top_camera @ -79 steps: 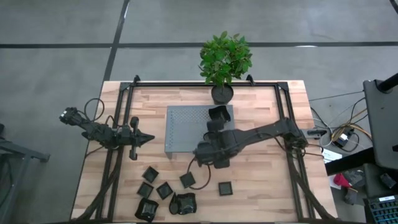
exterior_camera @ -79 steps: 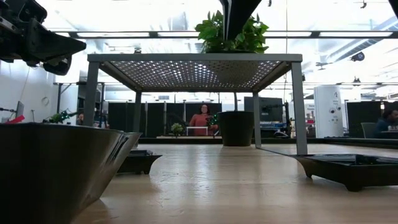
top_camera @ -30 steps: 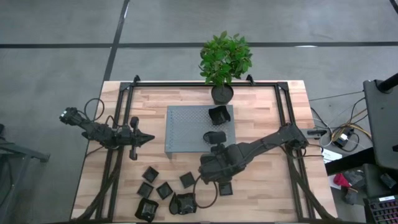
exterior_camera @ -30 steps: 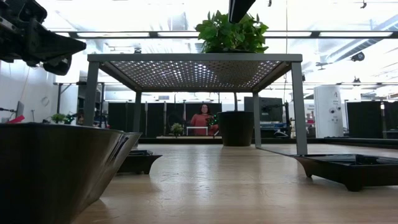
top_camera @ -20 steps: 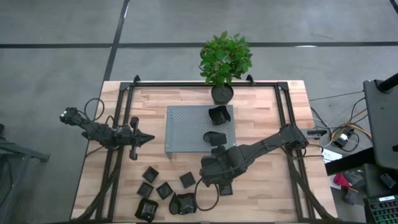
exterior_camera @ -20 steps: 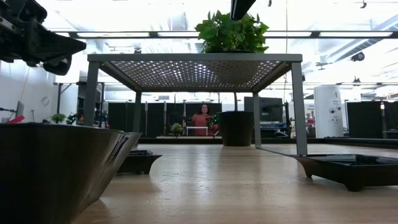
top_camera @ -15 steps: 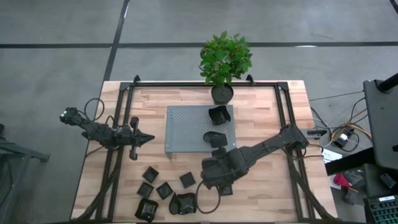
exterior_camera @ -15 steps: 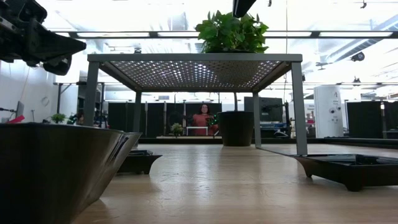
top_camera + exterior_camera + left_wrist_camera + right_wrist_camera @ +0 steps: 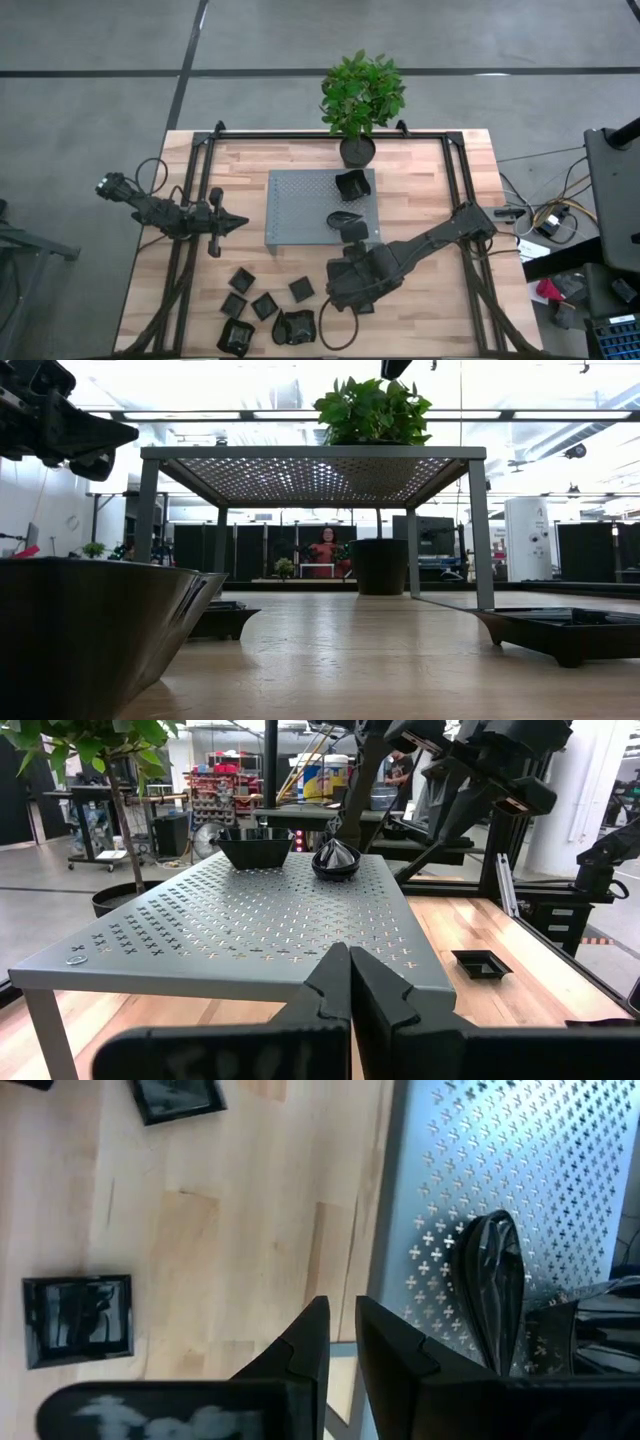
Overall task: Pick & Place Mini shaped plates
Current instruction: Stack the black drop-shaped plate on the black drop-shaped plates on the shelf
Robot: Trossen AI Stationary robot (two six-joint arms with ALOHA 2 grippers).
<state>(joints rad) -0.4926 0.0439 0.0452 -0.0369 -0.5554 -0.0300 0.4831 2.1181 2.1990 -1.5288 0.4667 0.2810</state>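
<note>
The mini shaped plates are small black dishes. Two sit on the grey perforated platform (image 9: 300, 205): a square one (image 9: 352, 184) and a teardrop one (image 9: 344, 219). Several more lie on the wood near the table's near edge (image 9: 262, 305). My right gripper (image 9: 338, 278) hovers over the table just in front of the platform, narrowly open, holding nothing. A square plate (image 9: 78, 1318) lies beside it. My left gripper (image 9: 235, 223) waits, shut, left of the platform.
A potted plant (image 9: 360, 95) stands at the table's far edge behind the platform. Black frame rails (image 9: 190, 200) run along both sides of the table. In the low view a large dish (image 9: 90, 630) fills the near left and a flat plate (image 9: 560, 630) lies right.
My right gripper has moved from the platform's near edge toward the table's near edge, coming over the wood beside the lone square plate. The plates on the platform have stayed where they were.
</note>
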